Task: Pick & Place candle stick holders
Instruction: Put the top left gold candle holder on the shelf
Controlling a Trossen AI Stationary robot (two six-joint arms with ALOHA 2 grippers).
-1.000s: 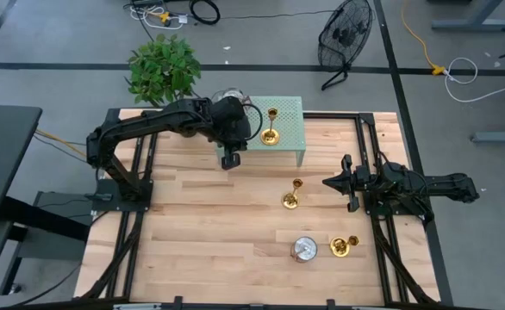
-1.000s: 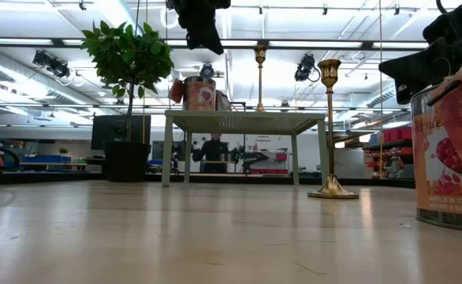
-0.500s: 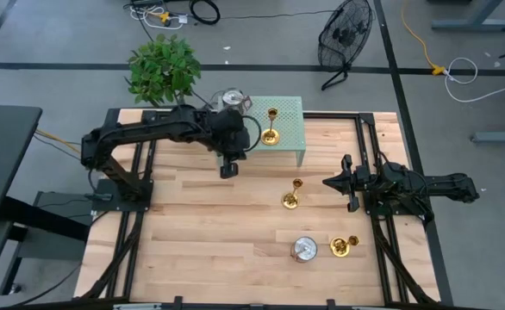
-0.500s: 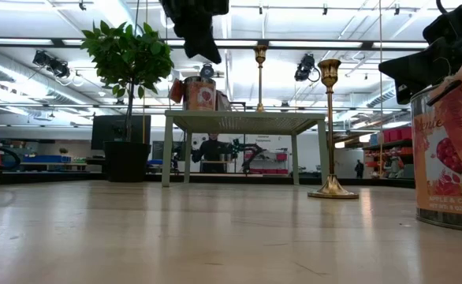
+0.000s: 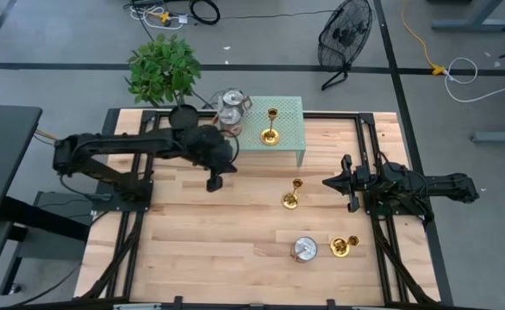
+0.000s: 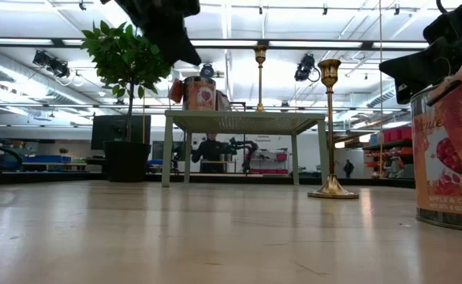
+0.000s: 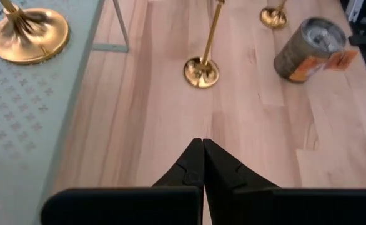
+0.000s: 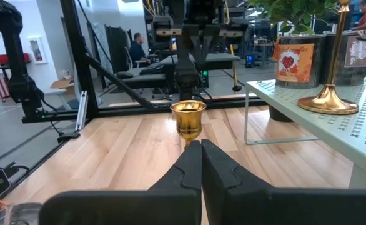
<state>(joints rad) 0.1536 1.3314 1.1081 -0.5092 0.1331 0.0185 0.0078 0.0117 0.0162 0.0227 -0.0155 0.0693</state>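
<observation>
From above we see 3 candle stick holders: 1 (image 5: 270, 126) upright on the pale green perforated shelf (image 5: 291, 138) at 12 o'clock on the bench (image 5: 201, 232), 1 (image 5: 292, 195) upright on the wood near the centre, and 1 (image 5: 344, 246) at about 5 o'clock, just beside a silver-lidded tin (image 5: 303, 250). The left end effector (image 5: 214, 182) hangs over bare wood at 9 o'clock from the middle holder, well apart from it, its fingers pressed together on nothing. The right end effector (image 5: 331, 182) waits at 3 o'clock of that holder, fingers likewise pressed together and empty, while 2 more tins (image 5: 229, 109) stand by the shelf's left end.
</observation>
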